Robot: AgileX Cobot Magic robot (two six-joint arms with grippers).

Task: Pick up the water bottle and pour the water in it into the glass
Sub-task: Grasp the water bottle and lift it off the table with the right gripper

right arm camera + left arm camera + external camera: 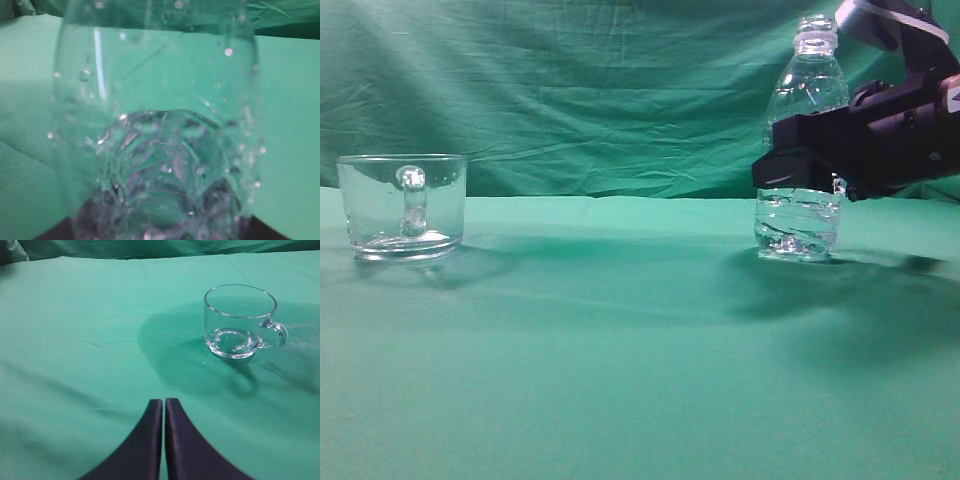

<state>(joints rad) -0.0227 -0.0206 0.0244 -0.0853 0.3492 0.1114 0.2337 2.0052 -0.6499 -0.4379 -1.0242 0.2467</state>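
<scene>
The water bottle (807,90) stands upright at the right of the green table, open at the neck. Water (798,228) shows in its ribbed lower part. My right gripper (792,168) reaches in from the right and is closed around the bottle's middle. In the right wrist view the bottle (160,100) fills the frame, with dark fingers at its lower sides. The glass (405,205) stands at the far left, handle toward the camera. It also shows in the left wrist view (240,322), ahead and to the right of my left gripper (164,401), which is shut and empty.
A green cloth (620,350) covers the table, and a wrinkled green backdrop (600,90) hangs behind it. A wide stretch of cloth lies between glass and bottle. The left arm does not show in the exterior view.
</scene>
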